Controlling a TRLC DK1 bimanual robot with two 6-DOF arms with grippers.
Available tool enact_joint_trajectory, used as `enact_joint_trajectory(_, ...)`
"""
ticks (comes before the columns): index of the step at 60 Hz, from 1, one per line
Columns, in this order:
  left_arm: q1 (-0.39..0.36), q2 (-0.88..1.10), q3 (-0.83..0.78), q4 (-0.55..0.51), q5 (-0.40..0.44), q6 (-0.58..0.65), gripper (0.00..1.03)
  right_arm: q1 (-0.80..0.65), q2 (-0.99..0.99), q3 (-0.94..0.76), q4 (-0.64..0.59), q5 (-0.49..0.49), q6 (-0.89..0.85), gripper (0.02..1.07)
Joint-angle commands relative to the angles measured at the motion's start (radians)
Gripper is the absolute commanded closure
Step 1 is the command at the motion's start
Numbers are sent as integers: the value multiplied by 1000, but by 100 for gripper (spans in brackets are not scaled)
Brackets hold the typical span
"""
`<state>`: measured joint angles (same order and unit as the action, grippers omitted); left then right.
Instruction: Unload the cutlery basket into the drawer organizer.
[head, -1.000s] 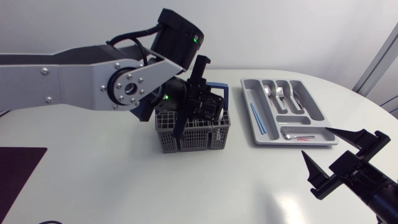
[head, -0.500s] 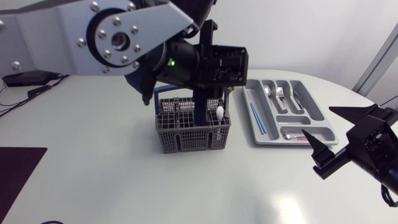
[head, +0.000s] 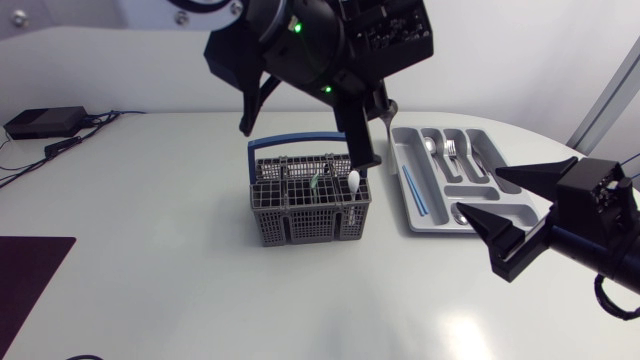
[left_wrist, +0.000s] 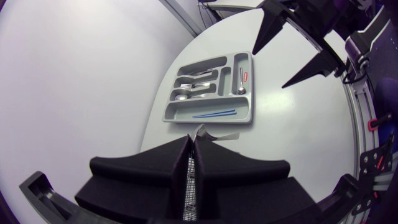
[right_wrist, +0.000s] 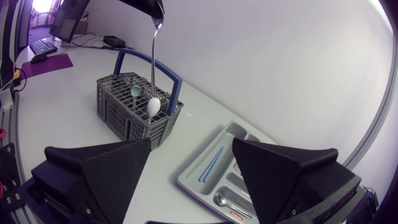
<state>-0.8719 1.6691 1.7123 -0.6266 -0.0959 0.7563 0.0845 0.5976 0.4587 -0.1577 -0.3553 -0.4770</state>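
Upper centre in the head view, the left gripper (head: 363, 155) clamps a utensil (right_wrist: 153, 50) above the basket (head: 310, 215), clear for carrying to the organizer (head: 400, 160); the right gripper (right_wrist: 191, 146) hangs spread, empty.

One cutlery basket (head: 305, 225), one organizer tray (left_wrist: 177, 114), one metal utensil (right_wrist: 153, 50) aloft

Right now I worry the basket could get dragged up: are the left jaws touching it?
Apart. The right wrist view shows the left gripper high above the basket; only the silver utensil in its jaws hangs down toward it.
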Motion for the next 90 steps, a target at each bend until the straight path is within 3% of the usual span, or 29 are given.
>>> enact_joint_trajectory(1, 5, 77, 69, -41, -5, -130, 100, 12, 24, 28, -11, -19, 77, 13)
enact_joint_trajectory(17, 14, 202, 211, -165, 19, -405, 100, 58, 34, 20, 64, 3, 155, 16)
enact_joint_trajectory(34, 4, 245, 290, -208, 76, -580, 100, 244, 99, -3, 191, 202, 161, 22)
enact_joint_trajectory(48, -18, 261, 320, -229, 79, -611, 100, 282, 220, 11, 303, 262, 135, 25)
enact_joint_trajectory(68, -26, 279, 348, -255, 85, -626, 100, 336, 301, 20, 411, 346, 83, 48)
enact_joint_trajectory(90, -27, 288, 359, -266, 85, -634, 100, 383, 350, 28, 469, 397, 61, 66)
